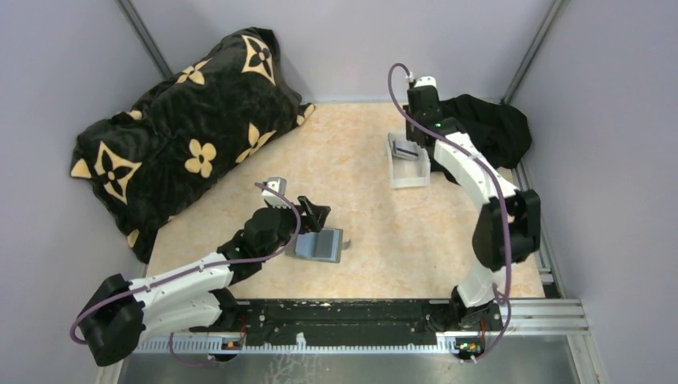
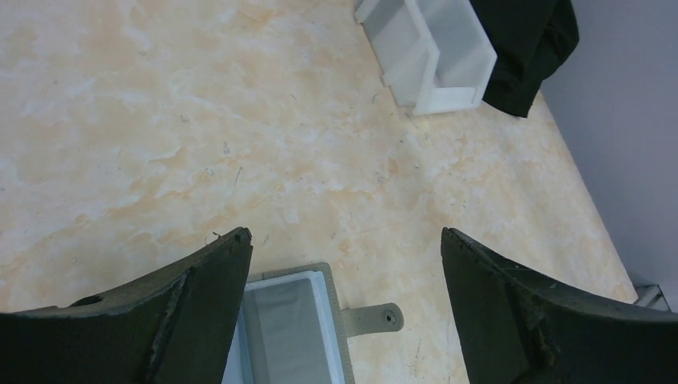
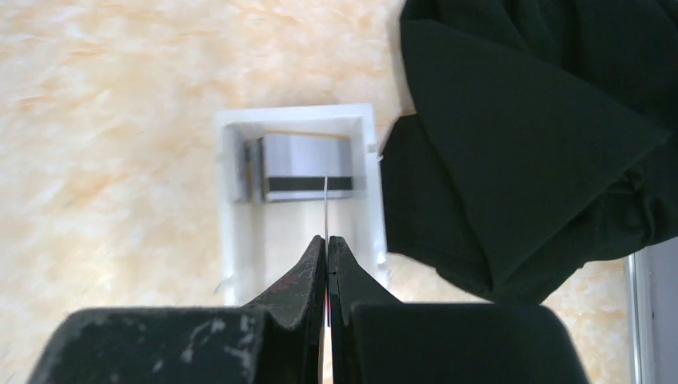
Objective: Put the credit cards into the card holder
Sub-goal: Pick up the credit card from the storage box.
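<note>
The card holder [image 1: 321, 245] lies open and flat near the table's middle, a grey wallet with a clear pocket and a snap tab [image 2: 373, 318]. My left gripper [image 1: 313, 211] is open and empty just above its far edge; in the left wrist view [image 2: 344, 236] the holder [image 2: 288, 332] lies between and below the fingers. My right gripper [image 1: 417, 150] hovers over the white tray [image 1: 408, 178] and is shut [image 3: 327, 238] on a thin credit card [image 3: 326, 200] seen edge-on. Another silvery card with a black stripe [image 3: 308, 168] stands in the tray [image 3: 228, 200].
A black-and-tan patterned cushion [image 1: 184, 136] fills the far left. A black cloth [image 1: 492, 128] lies right of the tray, also in the right wrist view [image 3: 528, 136] and the left wrist view [image 2: 532, 48]. Grey walls enclose the table.
</note>
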Robot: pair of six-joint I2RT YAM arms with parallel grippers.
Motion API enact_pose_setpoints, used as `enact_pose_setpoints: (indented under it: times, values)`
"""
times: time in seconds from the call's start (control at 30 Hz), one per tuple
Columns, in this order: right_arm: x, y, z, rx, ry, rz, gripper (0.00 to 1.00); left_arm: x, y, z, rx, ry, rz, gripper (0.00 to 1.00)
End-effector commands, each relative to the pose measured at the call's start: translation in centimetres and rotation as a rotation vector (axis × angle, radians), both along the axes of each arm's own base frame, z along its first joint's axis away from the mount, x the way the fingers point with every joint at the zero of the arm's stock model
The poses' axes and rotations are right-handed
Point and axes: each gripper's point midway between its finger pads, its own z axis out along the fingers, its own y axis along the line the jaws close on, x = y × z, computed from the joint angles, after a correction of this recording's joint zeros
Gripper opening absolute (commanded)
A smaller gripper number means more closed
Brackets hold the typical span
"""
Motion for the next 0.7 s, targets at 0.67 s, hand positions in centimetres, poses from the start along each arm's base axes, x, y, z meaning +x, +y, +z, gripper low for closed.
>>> enact_pose_setpoints:
  times: [0.67]
  values:
    - [-24.5,16.1,1.1,0.498,0.179,0.701,0.00,-3.3,-2.4,6.1,-0.123,-0.313,-0.458,0.99]
